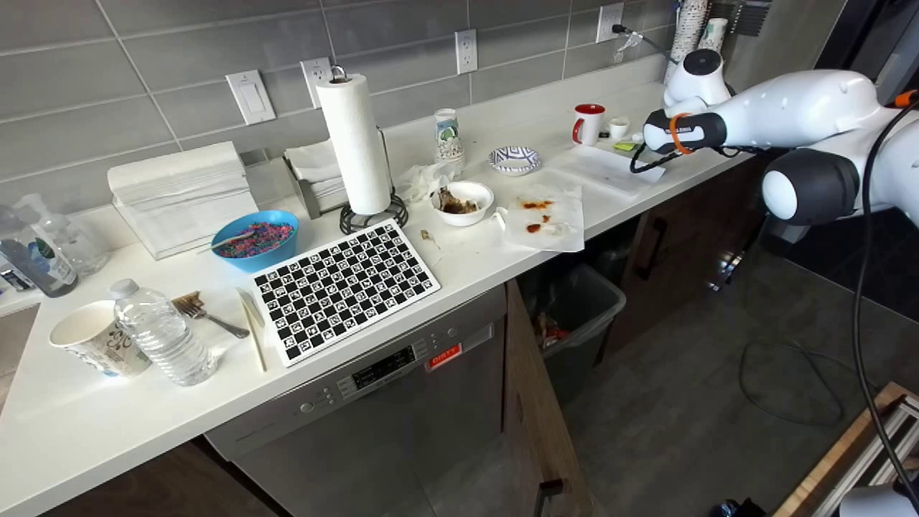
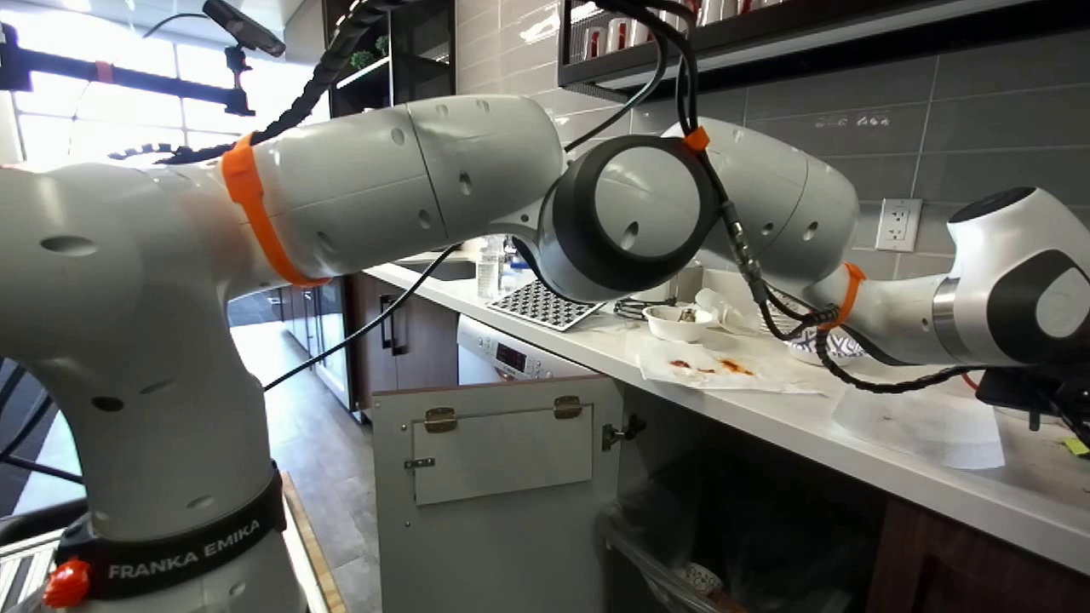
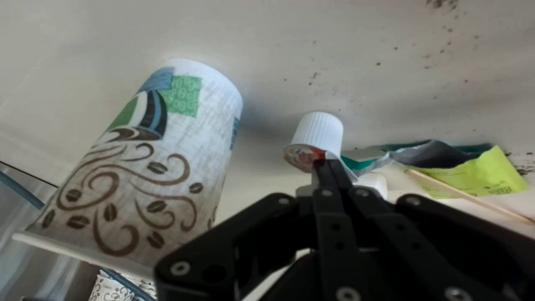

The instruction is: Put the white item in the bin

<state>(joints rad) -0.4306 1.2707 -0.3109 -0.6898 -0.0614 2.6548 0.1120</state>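
A small white ribbed creamer cup (image 3: 319, 131) with a printed, partly bent lid shows in the wrist view, base away from the camera. My gripper (image 3: 328, 165) has its fingertips together right at the lid, and the lid's edge appears pinched between them. I cannot tell whether the cup touches the counter. A second white ribbed cup (image 3: 375, 184) is partly hidden behind the fingers. The fingers are hidden in an exterior view and cut off at the edge in another. The dark bin (image 1: 599, 323) stands below the counter inside an open cabinet; its rim also shows here (image 2: 656, 572).
A tall patterned paper cup (image 3: 150, 167) stands left of the fingers. A green torn packet (image 3: 472, 175) and a wooden stick (image 3: 464, 194) lie to the right. A red-rimmed mug (image 1: 592, 126), stained paper (image 1: 546, 219) and a white bowl (image 1: 470, 205) are on the counter. The cabinet door (image 2: 502, 511) is open.
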